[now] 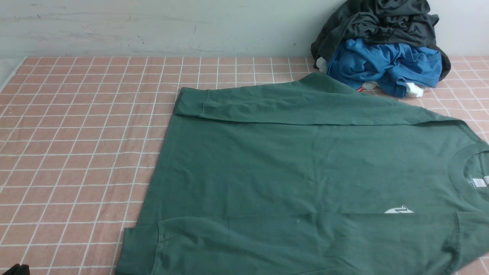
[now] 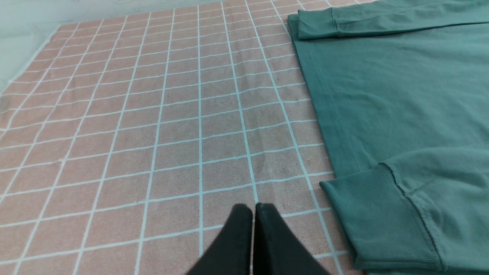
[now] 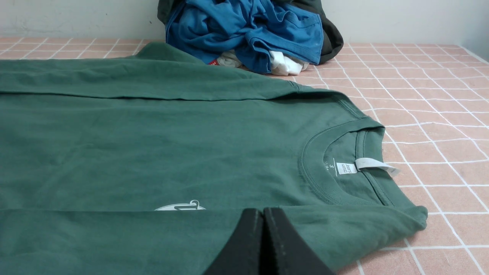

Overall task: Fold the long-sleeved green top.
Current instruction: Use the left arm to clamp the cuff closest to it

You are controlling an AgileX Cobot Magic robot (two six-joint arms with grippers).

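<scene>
The green long-sleeved top lies flat on the tiled cloth, neck to the right and hem to the left. Both sleeves are folded across its body, one along the far edge, one along the near edge. A white logo peeks out beside the near sleeve, and a white label sits inside the collar. My left gripper is shut and empty over bare cloth, apart from the near cuff. My right gripper is shut with nothing in it, above the near sleeve by the shoulder.
A heap of a dark grey-black garment and a bright blue garment sits at the back right against the wall, touching the top's far edge. The pink tiled cloth stretches to the left.
</scene>
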